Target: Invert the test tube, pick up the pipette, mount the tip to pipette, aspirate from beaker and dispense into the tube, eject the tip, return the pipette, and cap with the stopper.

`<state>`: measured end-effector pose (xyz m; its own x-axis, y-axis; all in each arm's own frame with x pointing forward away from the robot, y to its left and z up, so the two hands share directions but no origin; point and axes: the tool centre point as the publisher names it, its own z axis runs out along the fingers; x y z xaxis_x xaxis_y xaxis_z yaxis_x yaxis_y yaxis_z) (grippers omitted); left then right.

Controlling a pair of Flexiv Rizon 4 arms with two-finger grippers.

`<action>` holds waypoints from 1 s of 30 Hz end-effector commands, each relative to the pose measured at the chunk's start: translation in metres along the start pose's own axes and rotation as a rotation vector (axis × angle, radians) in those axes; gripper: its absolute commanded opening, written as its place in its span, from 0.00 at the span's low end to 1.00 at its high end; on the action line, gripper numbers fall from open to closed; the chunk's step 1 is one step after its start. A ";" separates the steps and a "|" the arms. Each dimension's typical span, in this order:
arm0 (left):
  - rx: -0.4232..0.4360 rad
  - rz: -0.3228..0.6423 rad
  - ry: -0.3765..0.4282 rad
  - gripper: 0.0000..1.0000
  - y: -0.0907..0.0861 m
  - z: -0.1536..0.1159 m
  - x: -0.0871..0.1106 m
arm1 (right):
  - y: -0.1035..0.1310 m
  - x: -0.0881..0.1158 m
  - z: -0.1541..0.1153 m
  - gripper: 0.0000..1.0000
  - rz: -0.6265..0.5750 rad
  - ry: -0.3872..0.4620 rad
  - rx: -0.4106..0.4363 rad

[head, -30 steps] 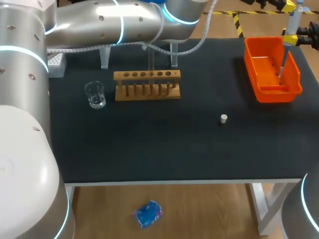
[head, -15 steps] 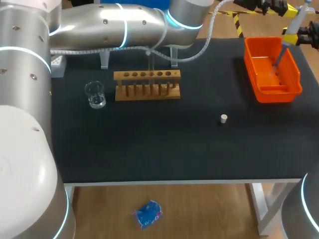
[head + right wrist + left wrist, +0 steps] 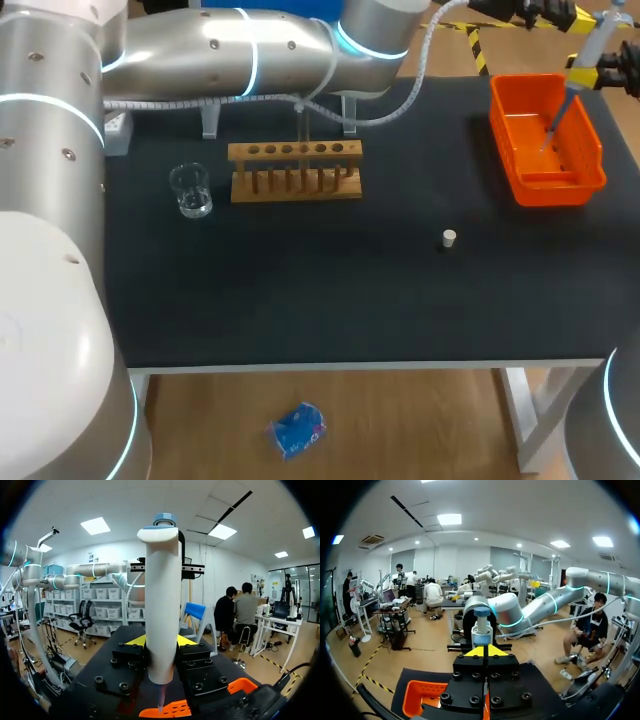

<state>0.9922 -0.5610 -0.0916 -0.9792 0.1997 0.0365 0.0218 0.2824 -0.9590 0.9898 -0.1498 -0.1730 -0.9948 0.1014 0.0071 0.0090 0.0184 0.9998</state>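
Over the orange bin (image 3: 552, 186), at the table's (image 3: 330, 300) far right corner, the right gripper (image 3: 592, 78) has the pipette (image 3: 590, 48) clamped by its white body, one yellow finger on each side. It is tilted so the thin lower end points down inside the bin's walls. Holding it there makes sense for the eject step, as I judge it: anything shed would fall into the bin and not onto the table. Whether a tip is on that thin end is too fine to tell. The left arm reaches across the far edge to the bin. The left gripper (image 3: 487, 651) sits above the bin's far side, its yellow tips pressed together on nothing. The pipette's blue-capped head is just ahead of them, a likely stance for pushing a button on the head while the other arm steadies the body. Near the bin, toward the robot and a little left, the white stopper (image 3: 449, 238) lies alone, waiting for the capping. Well apart from the bin to the left stands the wooden rack (image 3: 295, 172), where a clear tube (image 3: 301, 130) seems to stand upright. The beaker (image 3: 190, 190) is just beyond the rack, farther again from the bin.
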 end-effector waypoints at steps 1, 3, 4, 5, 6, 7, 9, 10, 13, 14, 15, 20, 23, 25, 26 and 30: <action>-0.009 0.004 -0.027 0.00 -0.007 -0.014 0.010 | 0.001 0.001 0.000 0.00 0.000 -0.001 0.004; -0.017 0.008 -0.035 0.00 -0.010 -0.018 0.011 | 0.001 0.001 0.000 0.00 0.000 -0.001 0.004; -0.020 0.011 -0.040 0.00 -0.011 -0.020 0.011 | 0.001 0.001 0.000 0.00 0.000 -0.001 0.004; -0.022 0.013 -0.043 0.00 -0.012 -0.021 0.011 | 0.001 0.001 0.000 0.00 0.000 -0.001 0.004; -0.024 0.016 -0.046 0.00 -0.014 -0.022 0.010 | 0.001 0.001 0.000 0.00 0.000 -0.001 0.004; -0.027 0.020 -0.050 0.00 -0.016 -0.024 0.010 | 0.001 0.001 0.000 0.00 0.000 -0.001 0.004; -0.031 0.027 -0.056 0.00 -0.020 -0.026 0.008 | 0.001 0.001 0.000 0.00 0.000 -0.001 0.004; -0.032 0.031 -0.057 0.00 -0.021 -0.026 0.008 | 0.001 0.001 0.000 0.00 0.000 -0.001 0.004; -0.035 0.039 -0.058 0.00 -0.024 -0.026 0.006 | 0.001 0.001 0.000 0.00 0.000 -0.001 0.004; -0.036 0.042 -0.058 0.00 -0.025 -0.026 0.005 | 0.001 0.001 0.000 0.00 0.000 -0.001 0.004; -0.037 0.045 -0.057 0.00 -0.026 -0.025 0.005 | 0.001 0.001 0.000 0.00 0.000 -0.001 0.004; -0.040 0.058 -0.053 0.00 -0.032 -0.023 0.001 | 0.001 0.001 0.000 0.00 0.000 -0.001 0.004; -0.043 0.069 -0.045 0.00 -0.036 -0.021 -0.002 | 0.001 0.001 0.000 0.00 0.000 -0.001 0.004; -0.044 0.076 -0.040 0.00 -0.038 -0.020 -0.004 | 0.001 0.001 0.000 0.00 0.000 -0.001 0.004; -0.045 0.078 -0.036 0.00 -0.039 -0.018 -0.005 | 0.001 0.001 0.000 0.00 0.000 -0.001 0.004; -0.046 0.081 -0.025 0.00 -0.040 -0.014 -0.008 | 0.001 0.001 0.000 0.00 0.000 -0.001 0.004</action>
<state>0.9946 -0.5541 -0.0510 -0.9810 0.1864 -0.0529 0.1085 0.3021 -0.9471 0.9897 -0.1497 -0.1731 -0.9948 0.1016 0.0072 0.0092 0.0192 0.9998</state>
